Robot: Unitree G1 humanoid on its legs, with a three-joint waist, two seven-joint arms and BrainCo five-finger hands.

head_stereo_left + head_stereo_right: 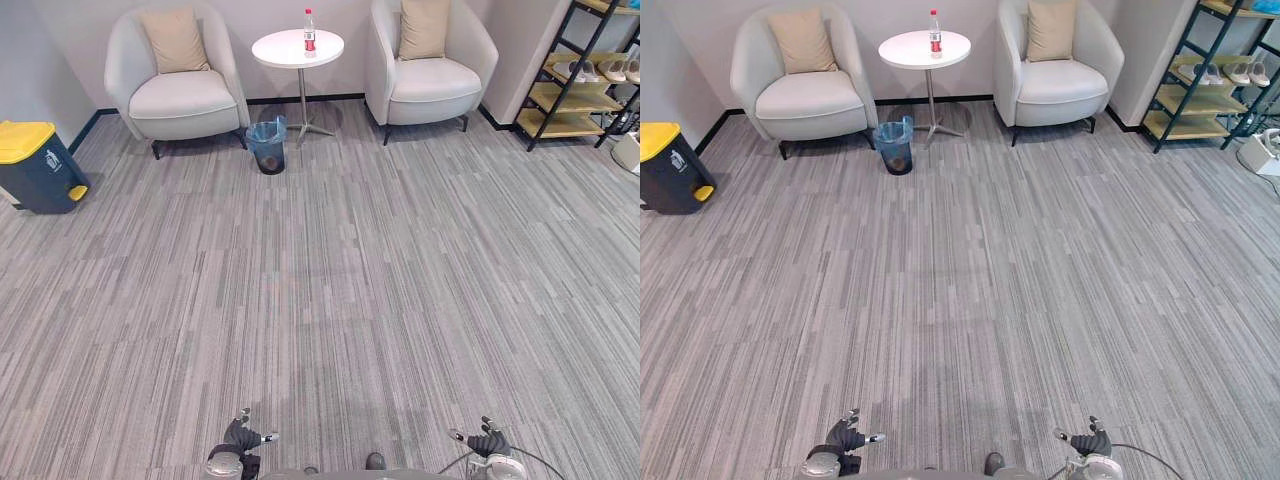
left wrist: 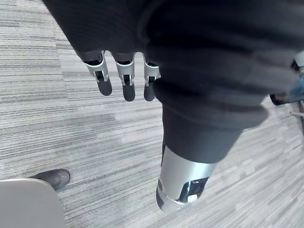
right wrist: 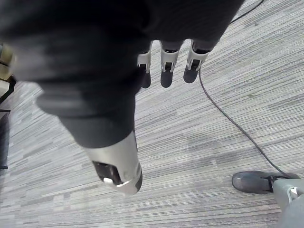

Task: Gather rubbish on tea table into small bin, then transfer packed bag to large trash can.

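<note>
A round white tea table (image 1: 285,50) stands at the far wall, and a plastic bottle with a red label (image 1: 309,30) stands upright on it. Beside the table's foot, on the carpet, is the small bin (image 1: 267,144) lined with a blue bag. The large dark-blue trash can with a yellow lid (image 1: 36,165) stands at the far left. My left hand (image 1: 238,436) and right hand (image 1: 487,441) hang low at the near edge, far from the table. Both hold nothing; their fingers (image 2: 124,80) (image 3: 164,71) are straight over the carpet.
Two pale armchairs (image 1: 180,95) (image 1: 430,75) with beige cushions flank the table. A black-framed wooden shelf rack with shoes (image 1: 585,75) stands at the far right. Grey striped carpet lies between me and the table.
</note>
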